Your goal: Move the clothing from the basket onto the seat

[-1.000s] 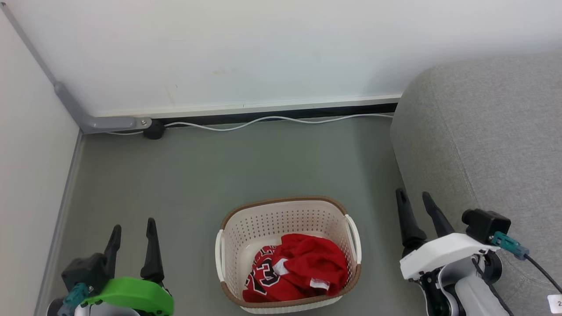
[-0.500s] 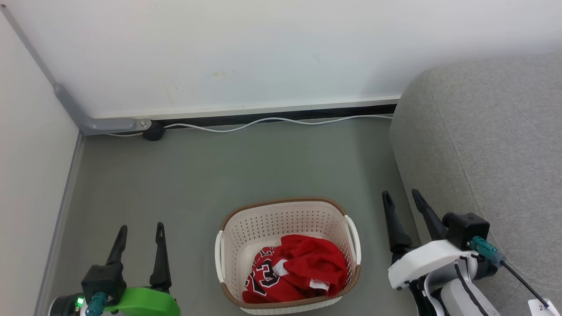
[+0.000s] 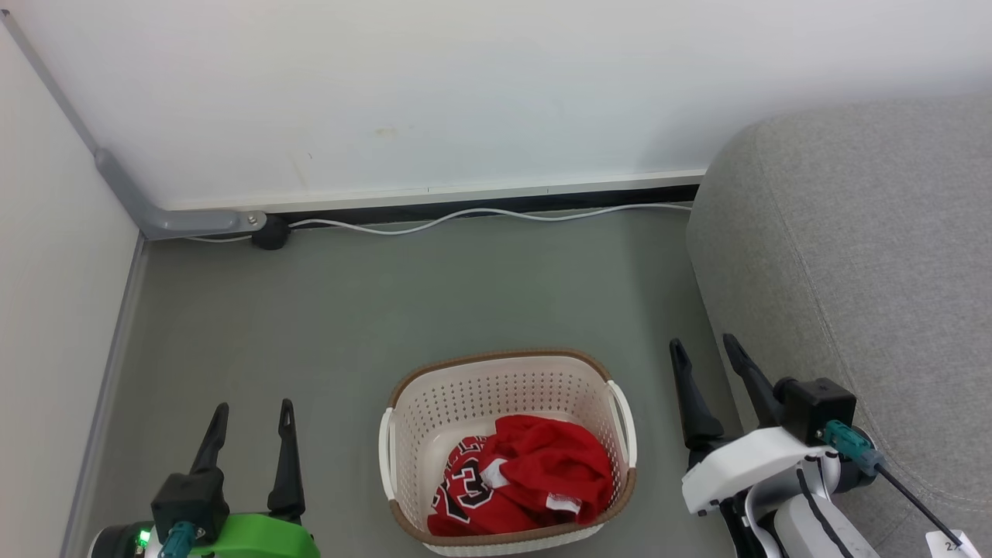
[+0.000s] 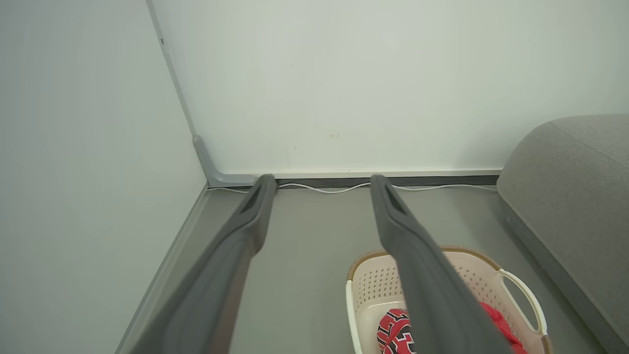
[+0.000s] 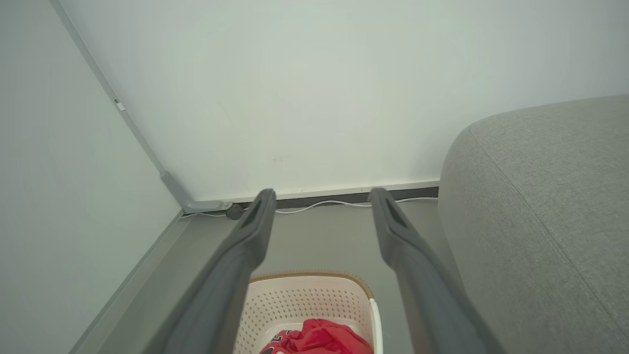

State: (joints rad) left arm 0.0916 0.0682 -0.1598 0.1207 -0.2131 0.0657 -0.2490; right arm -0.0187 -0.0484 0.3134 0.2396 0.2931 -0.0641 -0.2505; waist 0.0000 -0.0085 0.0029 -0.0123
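While my left end effector [image 3: 254,405] and right end effector [image 3: 702,341] hang spread and empty on either side of the basket [image 3: 496,358], the clothing [image 3: 527,473] lies bunched against its near wall, on the floor [image 3: 349,325] beside the seat [image 3: 852,256]. I judge that a shallow pinch could catch just one layer, drag the light basket along, or snag its perforated side.

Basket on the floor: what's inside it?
Crumpled red clothing with a black 23 fills the near half of the basket; its far floor is bare. Anything beneath the cloth is covered.
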